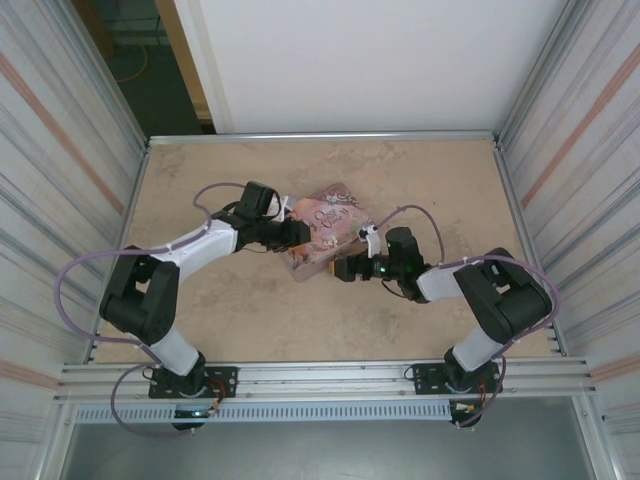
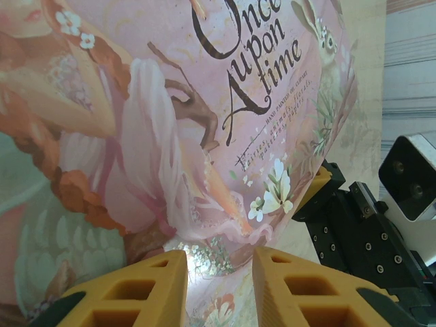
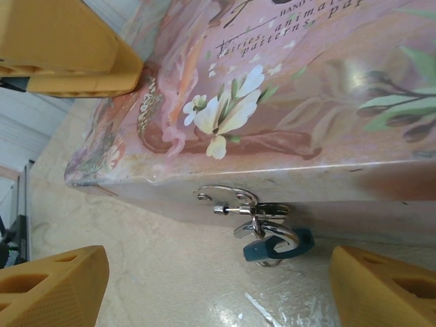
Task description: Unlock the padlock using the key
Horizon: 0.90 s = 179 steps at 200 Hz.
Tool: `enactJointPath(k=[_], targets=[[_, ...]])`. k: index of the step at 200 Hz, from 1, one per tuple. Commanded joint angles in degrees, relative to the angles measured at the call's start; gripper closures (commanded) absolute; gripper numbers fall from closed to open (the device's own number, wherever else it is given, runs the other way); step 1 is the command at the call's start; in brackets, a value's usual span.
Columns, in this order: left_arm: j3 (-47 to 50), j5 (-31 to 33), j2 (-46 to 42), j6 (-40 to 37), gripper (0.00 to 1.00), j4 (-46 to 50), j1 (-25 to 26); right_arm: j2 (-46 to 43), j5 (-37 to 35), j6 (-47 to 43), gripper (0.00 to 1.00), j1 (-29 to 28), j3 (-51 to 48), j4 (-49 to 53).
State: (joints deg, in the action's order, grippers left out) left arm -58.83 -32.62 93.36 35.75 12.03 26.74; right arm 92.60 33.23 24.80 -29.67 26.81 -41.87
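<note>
Where the padlock point(image 3: 276, 245) hangs from the front clasp point(image 3: 235, 201) of the pink tin point(image 3: 306, 102), it is flanked by the wide-spread right pincer point(image 3: 219, 269); whether the left pincer point(image 2: 219, 272), set at the tin's lid, grips anything cannot be told.

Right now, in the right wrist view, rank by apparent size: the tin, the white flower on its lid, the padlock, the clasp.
1. tin
2. white flower
3. padlock and clasp: they look about alike, so no ranking between them.
</note>
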Motion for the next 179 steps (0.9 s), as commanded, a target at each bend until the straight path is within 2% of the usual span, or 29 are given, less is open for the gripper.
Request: enactJointPath(k=[1,85,179], targets=[[0.2,-0.5,1.1,-1.0,0.68,1.8,0.2,1.3,2.2,-2.8,0.19,-0.7,1.8,-2.1],[0.0,-0.4,1.2,-1.2,0.69,2.9,0.2,4.2,2.8,-4.2,0.22,-1.9,3.4,-3.3],[-0.4,-0.1,1.3,-1.2,0.68,3.9,0.2,3.5,4.6,-4.7,0.39,-1.9,2.7,-1.2]])
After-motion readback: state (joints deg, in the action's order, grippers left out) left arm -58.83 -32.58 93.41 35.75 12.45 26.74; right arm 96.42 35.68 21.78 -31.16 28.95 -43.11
